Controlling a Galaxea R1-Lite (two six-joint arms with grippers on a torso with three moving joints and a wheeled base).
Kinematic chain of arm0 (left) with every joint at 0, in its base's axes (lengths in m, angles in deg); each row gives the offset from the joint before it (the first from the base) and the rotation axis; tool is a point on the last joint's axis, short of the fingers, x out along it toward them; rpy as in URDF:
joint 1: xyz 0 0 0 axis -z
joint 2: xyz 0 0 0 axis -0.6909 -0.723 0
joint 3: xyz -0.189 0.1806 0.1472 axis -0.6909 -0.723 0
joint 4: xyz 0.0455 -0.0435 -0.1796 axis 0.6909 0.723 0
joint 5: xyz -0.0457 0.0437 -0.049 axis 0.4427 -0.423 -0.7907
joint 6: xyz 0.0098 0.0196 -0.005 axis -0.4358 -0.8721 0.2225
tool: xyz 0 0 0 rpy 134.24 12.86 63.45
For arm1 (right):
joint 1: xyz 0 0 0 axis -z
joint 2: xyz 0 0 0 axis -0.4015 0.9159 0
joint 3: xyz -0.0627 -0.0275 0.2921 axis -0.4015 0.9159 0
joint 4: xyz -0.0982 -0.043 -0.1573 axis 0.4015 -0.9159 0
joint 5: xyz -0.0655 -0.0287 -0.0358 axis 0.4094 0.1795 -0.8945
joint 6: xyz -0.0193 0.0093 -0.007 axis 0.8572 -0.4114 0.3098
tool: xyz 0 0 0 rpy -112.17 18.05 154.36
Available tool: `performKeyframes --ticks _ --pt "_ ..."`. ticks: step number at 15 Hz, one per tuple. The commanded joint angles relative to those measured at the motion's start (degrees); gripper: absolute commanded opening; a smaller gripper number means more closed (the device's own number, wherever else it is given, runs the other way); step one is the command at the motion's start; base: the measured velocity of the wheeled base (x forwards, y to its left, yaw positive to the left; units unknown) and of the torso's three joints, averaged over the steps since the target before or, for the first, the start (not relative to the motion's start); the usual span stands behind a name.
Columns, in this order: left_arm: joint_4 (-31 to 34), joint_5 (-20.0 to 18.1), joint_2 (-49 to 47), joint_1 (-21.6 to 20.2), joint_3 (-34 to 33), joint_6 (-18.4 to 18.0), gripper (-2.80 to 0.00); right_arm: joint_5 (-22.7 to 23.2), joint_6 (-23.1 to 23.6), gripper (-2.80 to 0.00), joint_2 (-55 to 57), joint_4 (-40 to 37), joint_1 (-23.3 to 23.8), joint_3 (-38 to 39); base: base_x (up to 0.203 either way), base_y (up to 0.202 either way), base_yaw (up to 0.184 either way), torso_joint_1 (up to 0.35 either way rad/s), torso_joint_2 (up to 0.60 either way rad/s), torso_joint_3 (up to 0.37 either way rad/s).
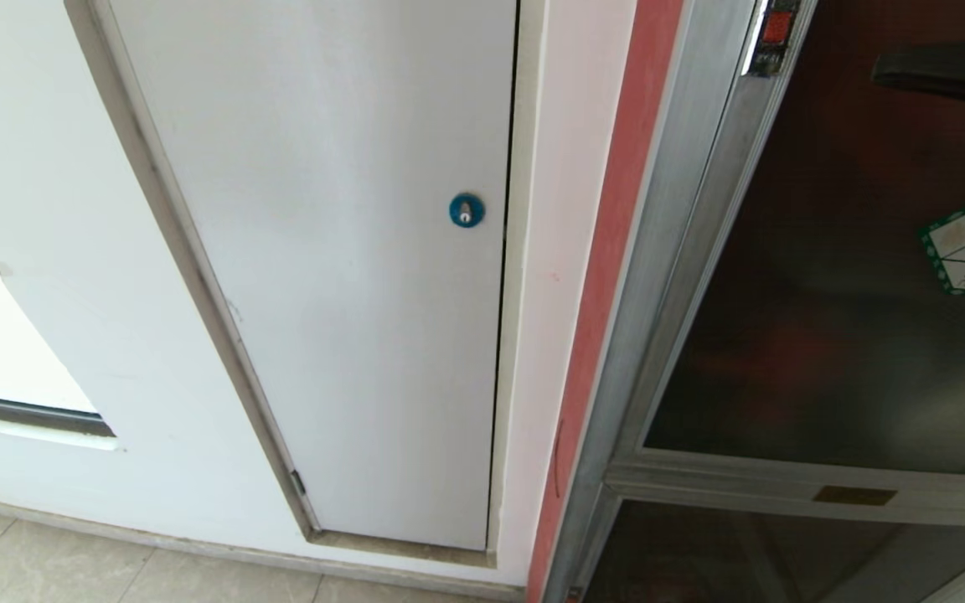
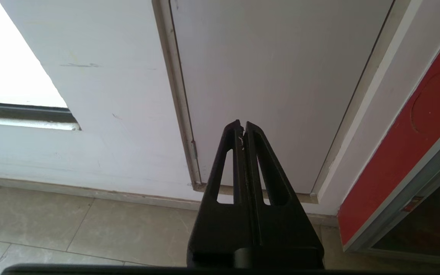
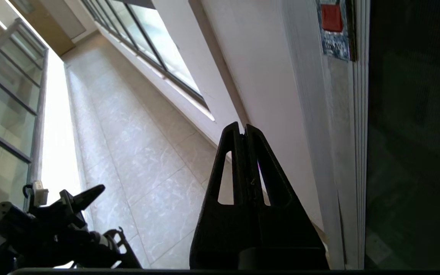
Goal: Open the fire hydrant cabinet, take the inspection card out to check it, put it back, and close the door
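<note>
Reaching with pinched-shut fingertips, the right gripper (image 3: 243, 130) could miss the red latch (image 3: 331, 17) at the door (image 3: 414, 133) frame's edge, scraping glass.

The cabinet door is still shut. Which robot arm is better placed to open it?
Probably the right. The right gripper is shut and points along the door frame toward the red latch. The left gripper, also shut, faces the plain white panel instead.

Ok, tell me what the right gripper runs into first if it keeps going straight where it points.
Probably the white wall just beside the door frame; the shut right gripper aims there, short of the red latch. Depth is unclear.
</note>
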Motion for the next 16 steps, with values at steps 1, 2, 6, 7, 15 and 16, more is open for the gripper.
performKeyframes --ticks 1,2,6,7,15,16 --pt "0.0 0.0 0.0 0.0 0.0 0.0 -2.8 -3.0 -0.1 -2.8 2.1 -0.1 -3.2 -3.2 0.0 0.0 0.0 0.0 0.0 0.0" --pt "0.0 0.0 0.0 0.0 0.0 0.0 -2.8 -4.9 -0.1 -2.8 2.5 -0.1 -5.0 -4.1 0.0 0.0 0.0 0.0 0.0 0.0" --pt "0.0 0.0 0.0 0.0 0.0 0.0 -2.8 -14.0 0.0 -2.8 3.4 -0.1 -9.4 -6.6 0.0 0.0 0.0 0.0 0.0 0.0" --pt "0.0 0.0 -0.1 0.1 -0.1 0.0 -2.8 -16.0 0.0 -2.8 4.1 0.0 -9.8 -7.2 0.0 0.0 0.0 0.0 0.0 0.0" --pt "0.0 0.0 0.0 0.0 0.0 0.0 -2.8 -19.9 -0.1 -2.8 7.6 0.3 -10.0 -9.6 0.0 0.0 0.0 0.0 0.0 0.0" --pt "0.0 0.0 0.0 0.0 0.0 -0.1 -2.8 -20.0 -0.2 -2.8 7.9 0.3 -10.0 -9.9 0.0 0.0 0.0 0.0 0.0 0.0"
